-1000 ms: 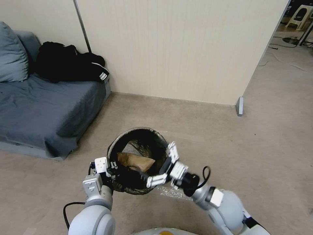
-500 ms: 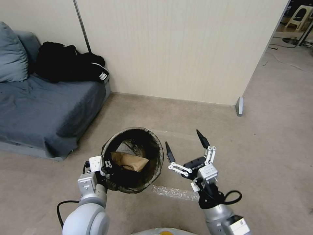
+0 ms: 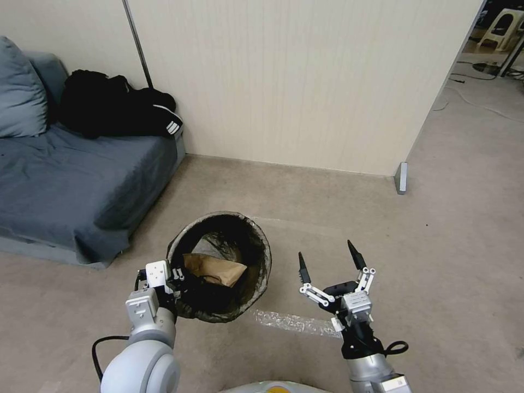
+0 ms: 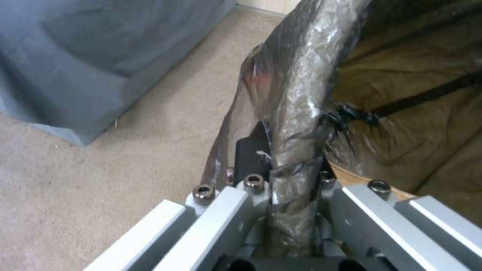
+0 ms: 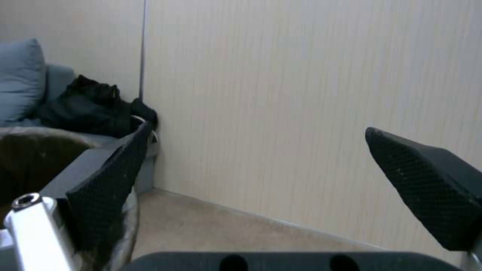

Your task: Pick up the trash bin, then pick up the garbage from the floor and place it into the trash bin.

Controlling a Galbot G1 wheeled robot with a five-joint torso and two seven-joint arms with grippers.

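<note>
The bin (image 3: 262, 256) is held off the carpet (image 3: 436, 262) in front of the robot, its dark bag (image 4: 296, 86) folded over the rim. Inside lies a crumpled brown paper bag (image 3: 215, 268), the garbage. No writing on bin or bag can be read; the right gripper's body carries a small white mark too fine to make out.

The left gripper (image 3: 176, 285) is at the bin's near-left rim. In the left wrist view its fingers (image 4: 251, 150) are closed tight on the bag-covered rim, one dark pad outside the wall and the other hidden inside by the plastic.

The right gripper (image 3: 330, 261) hangs just to the right of the bin, apart from it, pointing toward the wall (image 3: 305, 82). Its two black fingertips (image 5: 432, 188) are spread wide with nothing between them. In the right wrist view the bin's rim sits close beside the nearer fingertip, not touching as far as can be told.

A strip of clear tape (image 3: 292, 323) lies on the carpet just beside the bin's base and under the right gripper. To the left, well apart, is a grey sofa (image 3: 71, 185) with a cushion (image 3: 19, 93) and black clothing (image 3: 117, 106). The wall stands ahead and ends at a corner to the right, where the carpet opens out wide; between bin and wall the carpet is bare.
</note>
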